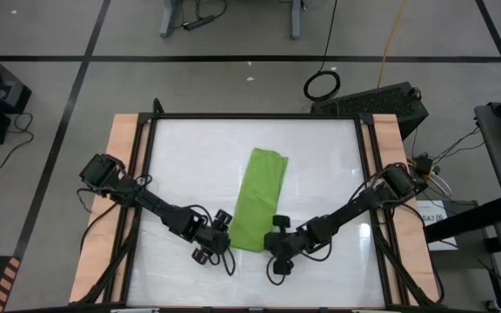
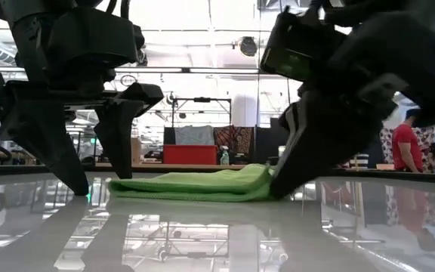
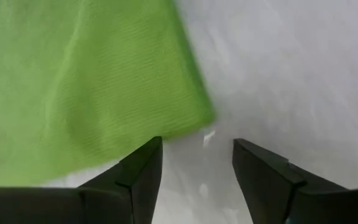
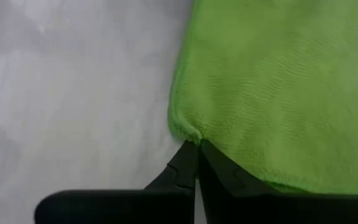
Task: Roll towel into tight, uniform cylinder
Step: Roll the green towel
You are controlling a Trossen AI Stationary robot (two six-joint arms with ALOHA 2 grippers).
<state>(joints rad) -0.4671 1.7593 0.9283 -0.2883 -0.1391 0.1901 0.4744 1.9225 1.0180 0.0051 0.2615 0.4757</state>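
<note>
The right gripper (image 4: 197,146) is sitting at the near corner of the towel (image 1: 257,198), its fingers pressed together on a pinch of the green edge. The left gripper (image 3: 197,163) is waiting just beside the other near corner with its fingers standing wide and nothing between them, tips down at the white table (image 1: 320,165). The towel is lying flat as a long folded strip, running from between the two grippers away toward the table's far side (no roll is showing yet). To start well, the left fingers are likely needing to close on their corner at the same depth as the right, so both corners are lifting level and the first turn is coming over tight and square.
</note>
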